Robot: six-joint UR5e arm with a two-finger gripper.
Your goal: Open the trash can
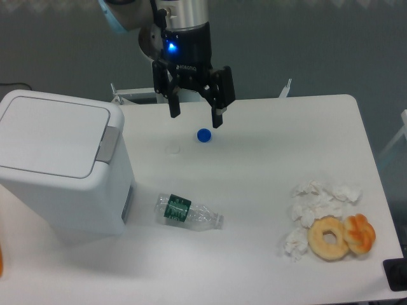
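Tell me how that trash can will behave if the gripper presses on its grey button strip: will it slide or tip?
The trash can is broad and boxy with a flat base on the table, so tipping looks unlikely. Its thin white plastic suggests low weight, so a sideways push might slide it. The grey button strip sits at the lid's edge; pressing downward seems safer.

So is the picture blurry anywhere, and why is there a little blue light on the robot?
In the fixed camera view, the whole picture is a bit soft and grainy; the crumpled tissues wash out against the white table. The gripper carries a small glowing blue light above its fingers. Soft shadows lie beside the trash can and under the plastic bottle.
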